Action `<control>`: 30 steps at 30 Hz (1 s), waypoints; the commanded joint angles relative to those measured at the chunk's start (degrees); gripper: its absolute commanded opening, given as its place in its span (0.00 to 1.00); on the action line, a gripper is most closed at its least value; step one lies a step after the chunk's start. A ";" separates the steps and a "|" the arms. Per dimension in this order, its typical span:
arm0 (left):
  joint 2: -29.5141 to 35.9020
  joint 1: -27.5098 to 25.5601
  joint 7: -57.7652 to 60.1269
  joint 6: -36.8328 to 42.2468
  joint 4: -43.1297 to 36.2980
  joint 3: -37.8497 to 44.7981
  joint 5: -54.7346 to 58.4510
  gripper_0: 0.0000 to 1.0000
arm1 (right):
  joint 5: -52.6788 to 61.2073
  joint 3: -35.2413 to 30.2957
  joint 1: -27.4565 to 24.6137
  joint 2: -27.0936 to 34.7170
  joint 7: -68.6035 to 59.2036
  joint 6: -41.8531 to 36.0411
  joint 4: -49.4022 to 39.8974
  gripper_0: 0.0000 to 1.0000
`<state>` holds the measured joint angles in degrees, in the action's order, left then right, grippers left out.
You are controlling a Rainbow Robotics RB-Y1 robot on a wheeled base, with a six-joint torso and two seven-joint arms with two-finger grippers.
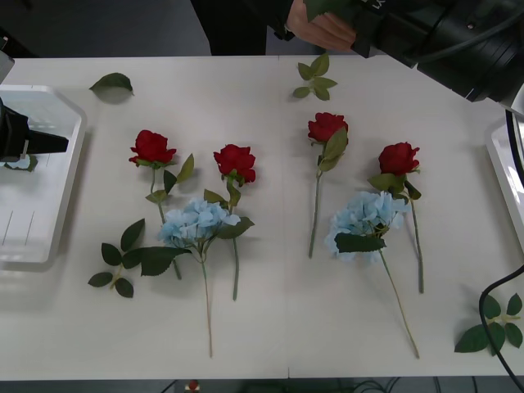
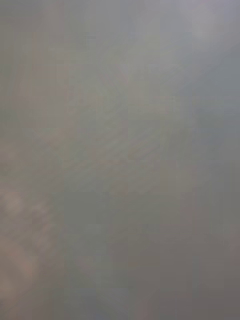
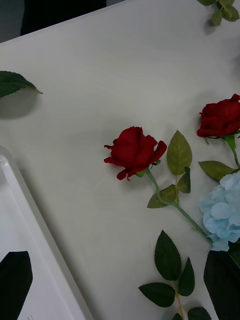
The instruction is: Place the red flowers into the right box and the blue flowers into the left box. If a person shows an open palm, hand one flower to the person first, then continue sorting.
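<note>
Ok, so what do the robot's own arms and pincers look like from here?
Both are black. The right arm, at the table's far right corner, is a bulky rounded housing with white lettering near its end and a cable running along it. The left pincer, by the left box, has plain black fingers with rounded tips.

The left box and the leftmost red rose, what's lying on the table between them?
A sprig of dark green leaves: the front view shows it between the left box and the leftmost red rose.
</note>
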<state>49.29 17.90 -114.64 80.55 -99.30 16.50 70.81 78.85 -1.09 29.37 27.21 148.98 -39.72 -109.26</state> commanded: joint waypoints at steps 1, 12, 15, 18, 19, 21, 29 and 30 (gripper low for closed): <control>0.02 -0.06 -1.11 -0.22 -1.43 1.08 -0.41 1.00 | 2.27 -0.41 1.21 1.26 0.96 -0.27 -0.60 1.00; 0.11 -0.06 -1.20 -0.22 -1.43 1.25 -0.41 1.00 | 10.79 -0.76 -1.25 5.57 1.31 -2.03 -0.60 1.00; 0.02 -0.06 -1.37 -0.13 -1.34 1.25 -0.50 1.00 | 13.70 -2.25 -2.83 7.06 0.88 -5.02 -0.60 1.00; -0.33 -0.24 -1.72 -0.13 -1.34 0.55 -0.85 1.00 | 15.37 -4.36 -5.64 8.91 0.08 -10.20 -0.60 1.00; -0.60 -0.50 -1.81 -0.13 -1.34 0.20 -0.85 1.00 | 15.37 -5.07 -6.34 9.35 -0.44 -11.70 -0.60 1.00; -1.47 -1.38 -2.16 -1.19 -1.34 -1.03 -0.94 1.00 | 15.28 -6.47 -8.28 10.40 -2.55 -15.83 -0.60 1.00; -8.77 -4.90 -1.37 -4.53 -1.34 -4.81 -4.02 1.00 | 6.93 -12.80 -14.78 14.01 -15.30 -32.26 -0.60 1.00; -10.44 -5.16 -1.11 -4.53 -1.34 -4.81 -4.98 1.00 | 5.08 -13.68 -15.05 14.01 -17.67 -34.46 -0.60 1.00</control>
<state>43.00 13.97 -114.85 76.48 -99.30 10.87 67.42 86.88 -12.54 14.50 39.96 136.30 -71.09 -109.12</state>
